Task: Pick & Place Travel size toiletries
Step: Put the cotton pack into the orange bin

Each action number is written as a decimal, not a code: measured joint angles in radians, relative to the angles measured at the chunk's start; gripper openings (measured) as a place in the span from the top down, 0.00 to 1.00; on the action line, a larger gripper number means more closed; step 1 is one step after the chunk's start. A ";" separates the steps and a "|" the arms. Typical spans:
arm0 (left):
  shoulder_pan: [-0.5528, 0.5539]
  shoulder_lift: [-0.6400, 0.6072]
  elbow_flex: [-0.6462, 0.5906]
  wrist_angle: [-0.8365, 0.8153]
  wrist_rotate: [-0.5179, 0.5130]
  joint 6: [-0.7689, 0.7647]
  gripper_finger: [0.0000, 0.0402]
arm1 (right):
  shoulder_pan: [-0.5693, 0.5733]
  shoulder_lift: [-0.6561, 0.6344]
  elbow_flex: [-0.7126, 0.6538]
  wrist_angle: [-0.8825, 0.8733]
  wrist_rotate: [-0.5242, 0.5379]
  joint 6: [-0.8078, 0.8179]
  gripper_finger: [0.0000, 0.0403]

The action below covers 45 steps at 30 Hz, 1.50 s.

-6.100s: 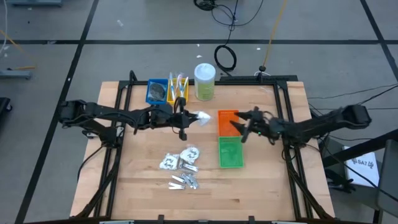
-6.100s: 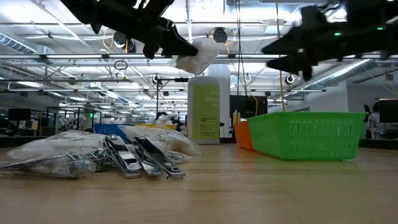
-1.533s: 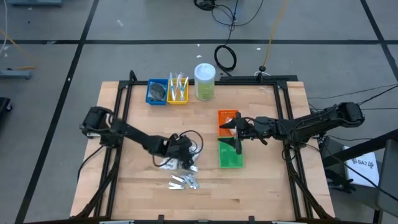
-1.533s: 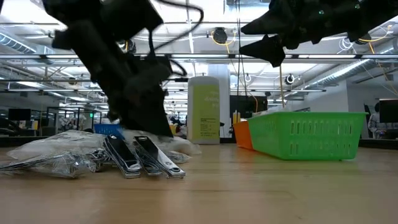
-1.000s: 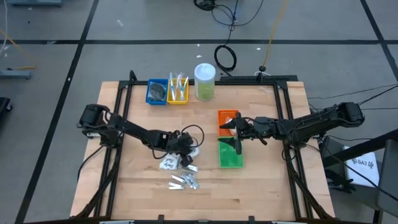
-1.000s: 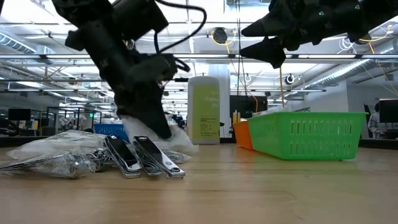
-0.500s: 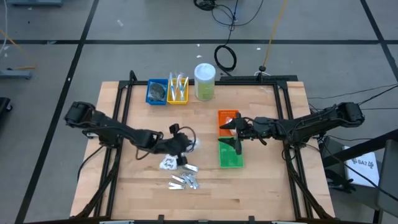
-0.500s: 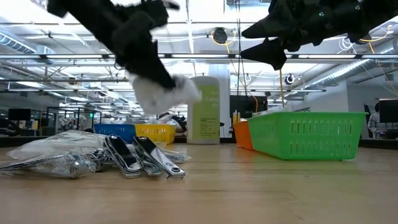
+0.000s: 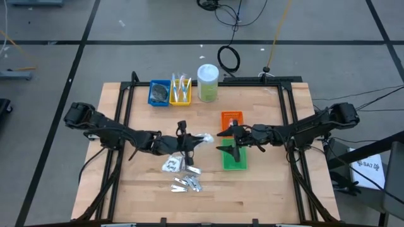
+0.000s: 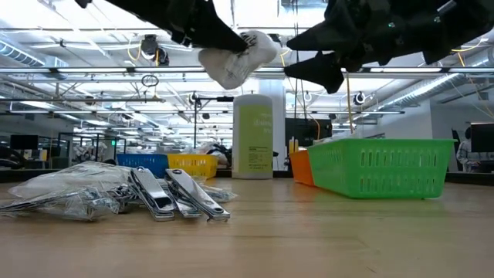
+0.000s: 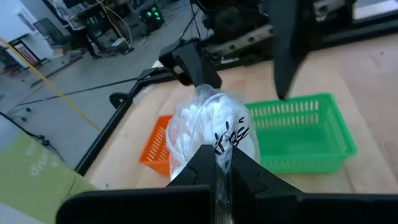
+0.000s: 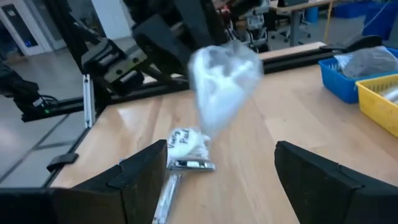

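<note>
Clamped in the left gripper, the white crinkly packet hangs just ahead of the right gripper, whose fingers stand apart.

Left end effector clamped mid-air; right end effector spread.

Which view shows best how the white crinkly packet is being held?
The left wrist view: the left gripper is shut on the white crinkly packet. The high view shows it small, the low view from below against the ceiling, and the right wrist view blurred between the open right gripper's fingers.
</note>
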<state>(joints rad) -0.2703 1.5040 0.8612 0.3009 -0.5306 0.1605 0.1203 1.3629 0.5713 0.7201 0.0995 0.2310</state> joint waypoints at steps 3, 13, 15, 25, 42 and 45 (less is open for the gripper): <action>0.014 0.001 0.000 0.000 0.033 -0.019 0.99 | 0.006 0.035 0.000 0.064 0.000 0.000 0.30; 0.015 0.001 0.000 0.021 0.093 -0.042 0.99 | 0.006 0.151 0.024 0.240 -0.026 0.018 0.30; 0.014 0.001 0.000 0.023 0.094 -0.043 0.98 | 0.006 0.172 0.053 0.240 -0.026 0.018 0.30; 0.014 0.001 0.000 0.038 0.095 -0.066 0.96 | 0.003 0.175 0.081 0.210 -0.024 0.011 0.43; 0.008 -0.009 0.000 0.083 0.135 -0.318 0.90 | 0.003 0.173 0.080 0.175 -0.021 -0.018 0.97; -0.022 -0.041 -0.001 0.138 0.135 -0.288 0.81 | -0.011 0.160 0.082 0.115 -0.022 -0.022 0.98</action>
<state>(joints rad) -0.2927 1.4631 0.8601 0.4393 -0.3951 -0.1271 0.1089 1.5232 0.6530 0.8356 0.0778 0.2085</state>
